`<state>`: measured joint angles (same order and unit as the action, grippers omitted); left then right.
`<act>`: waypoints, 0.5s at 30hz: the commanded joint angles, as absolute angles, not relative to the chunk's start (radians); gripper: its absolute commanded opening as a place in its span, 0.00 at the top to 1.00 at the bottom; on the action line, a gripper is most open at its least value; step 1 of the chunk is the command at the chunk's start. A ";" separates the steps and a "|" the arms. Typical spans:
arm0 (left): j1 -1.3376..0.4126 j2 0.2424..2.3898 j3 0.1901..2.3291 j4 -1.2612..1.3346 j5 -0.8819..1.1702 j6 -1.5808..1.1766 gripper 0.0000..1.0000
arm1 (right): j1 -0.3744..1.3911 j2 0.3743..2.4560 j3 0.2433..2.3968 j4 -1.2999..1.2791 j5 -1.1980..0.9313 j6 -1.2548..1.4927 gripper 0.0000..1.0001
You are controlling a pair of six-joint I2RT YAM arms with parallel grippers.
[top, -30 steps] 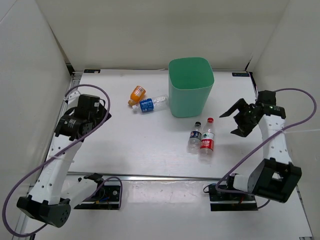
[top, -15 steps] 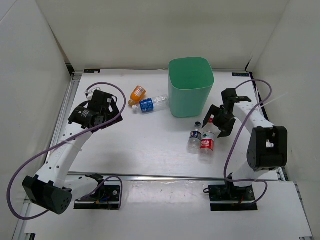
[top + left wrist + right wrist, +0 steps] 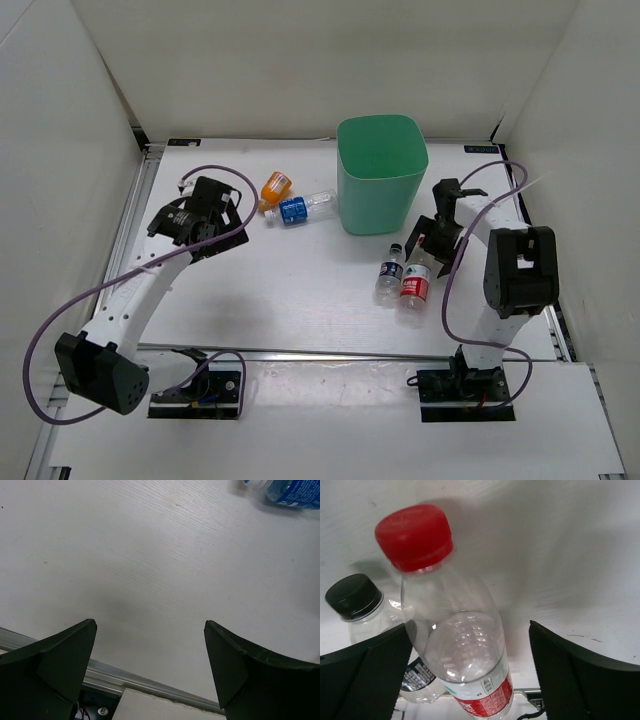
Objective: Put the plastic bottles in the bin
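Observation:
The mint-green bin (image 3: 381, 186) stands at the back middle. The orange bottle (image 3: 274, 188) and the blue-label bottle (image 3: 300, 208) lie left of it. The dark-label bottle (image 3: 389, 272) and the red-label bottle (image 3: 415, 283) lie in front of the bin. My right gripper (image 3: 428, 252) is open, its jaws either side of the red-label bottle (image 3: 465, 645) just below its red cap; the dark-label bottle (image 3: 365, 612) lies beside. My left gripper (image 3: 222, 225) is open and empty, left of the blue-label bottle (image 3: 292, 490).
White walls enclose the table on three sides. A metal rail (image 3: 330, 354) runs along the near edge and shows in the left wrist view (image 3: 130, 682).
My right gripper has swung left from the table's right side and come down around the red-label bottle. My left gripper has moved right towards the orange and blue-label bottles.

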<state>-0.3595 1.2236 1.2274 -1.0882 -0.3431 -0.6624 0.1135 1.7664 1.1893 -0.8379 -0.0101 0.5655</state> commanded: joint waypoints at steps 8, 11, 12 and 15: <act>-0.364 1.230 1.247 -1.094 -0.328 -0.661 0.00 | 0.104 1.798 1.166 -0.815 -0.009 0.561 0.31; -0.364 1.239 1.247 -1.094 -0.328 -0.661 0.00 | 0.095 1.767 1.154 -0.830 0.012 0.571 0.43; -0.364 1.249 1.247 -1.094 -0.328 -0.661 0.00 | 0.095 1.752 1.143 -0.841 0.023 0.571 0.44; -0.364 1.249 1.247 -1.094 -0.328 -0.661 0.00 | 0.074 1.655 1.134 -0.885 0.052 0.580 0.53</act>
